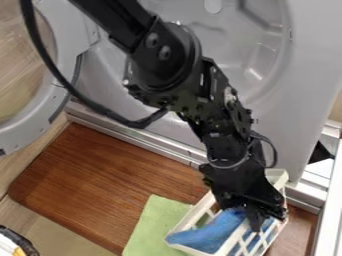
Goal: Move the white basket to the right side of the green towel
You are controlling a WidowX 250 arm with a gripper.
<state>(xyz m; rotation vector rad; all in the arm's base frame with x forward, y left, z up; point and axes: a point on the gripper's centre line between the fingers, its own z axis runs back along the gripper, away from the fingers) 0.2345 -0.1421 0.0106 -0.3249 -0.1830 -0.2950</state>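
Well, the basket sits lower right, overlapping the towel's right edge; my gripper is down at its right part, presumably to shift it clear; whether the jaws are apart or clamped, I cannot tell.

The single camera looks from above, at a slant, down on the brown desk and across its far edge to the grey machine behind. It stands quite near: both left corners of the desk are in view, while its near edge runs out at the bottom
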